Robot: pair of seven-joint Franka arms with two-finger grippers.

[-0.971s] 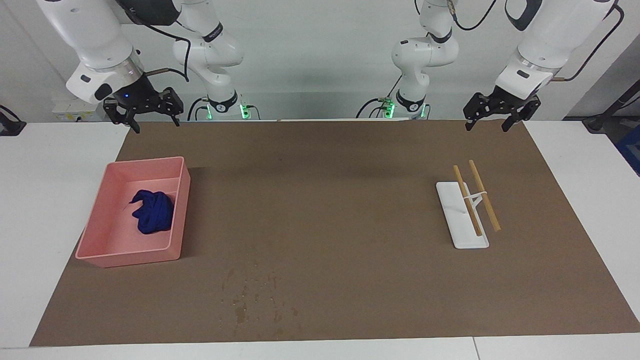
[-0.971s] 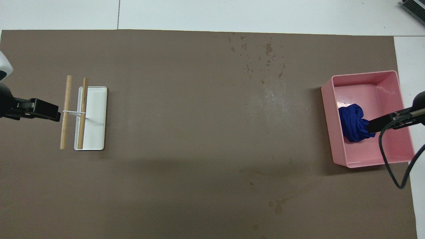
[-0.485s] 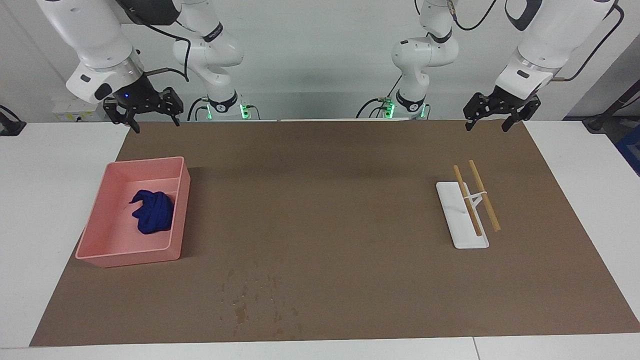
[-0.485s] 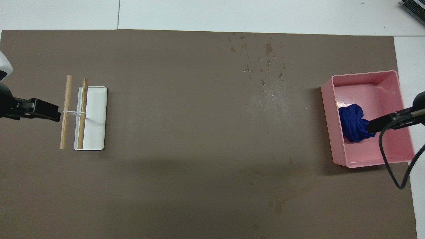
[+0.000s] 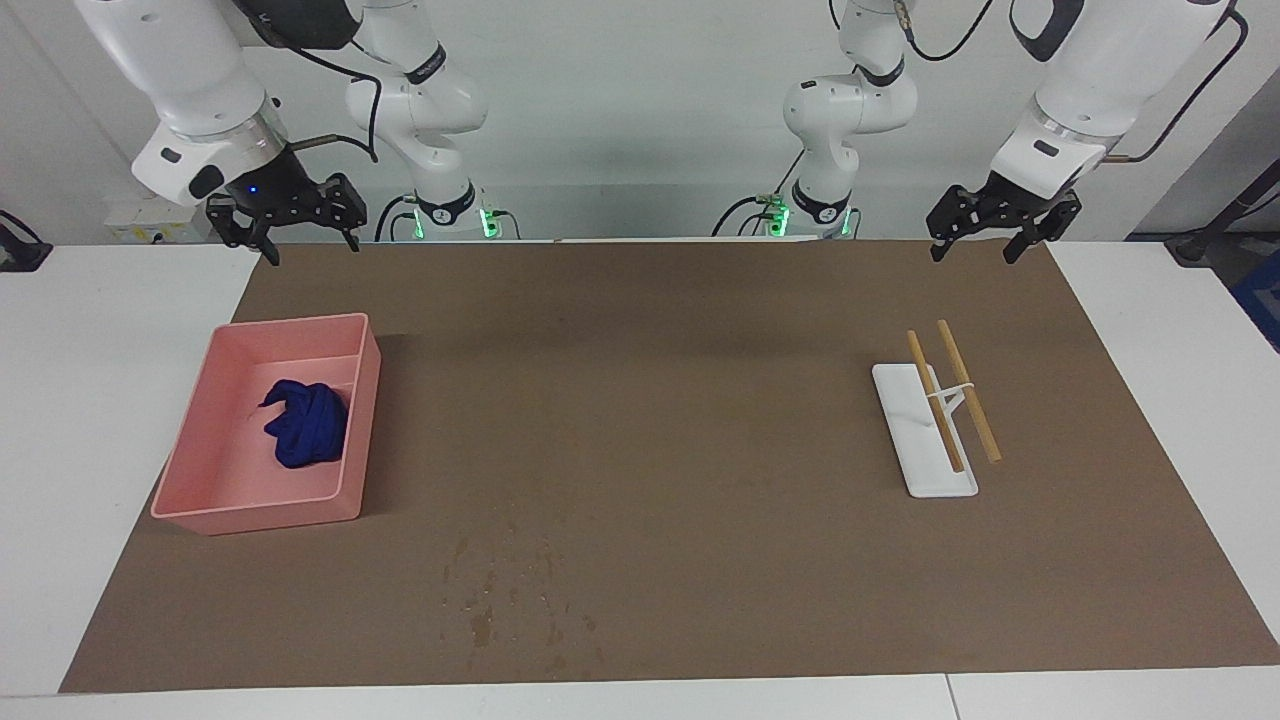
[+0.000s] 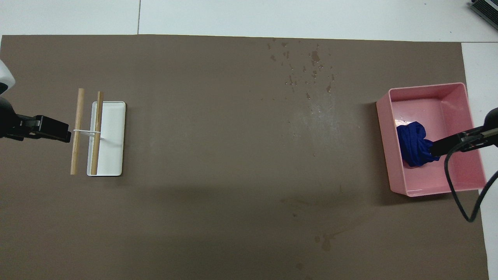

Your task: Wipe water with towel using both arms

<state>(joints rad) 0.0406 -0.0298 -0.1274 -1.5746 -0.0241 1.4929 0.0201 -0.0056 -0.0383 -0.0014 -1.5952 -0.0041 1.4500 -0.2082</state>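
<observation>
- A brown paper sheet (image 5: 660, 420) is covering most of the white table (image 5: 90, 330).
- The right arm (image 5: 190, 90) and left arm (image 5: 1090, 70) are hanging raised above the sheet's robot-side corners.
- A pink tray (image 5: 200, 505) is sitting on the sheet, below and forward of the right gripper (image 5: 300, 240), whose fingers are spread with nothing in them.
- A white rack (image 5: 920, 440) with two wooden rods is standing forward of the left gripper (image 5: 972, 245), also spread and holding nothing.
- The blue towel (image 5: 303, 425) is lying bunched inside the tray.
- The water (image 5: 510, 590) is speckling the sheet's edge farthest from both grippers.
</observation>
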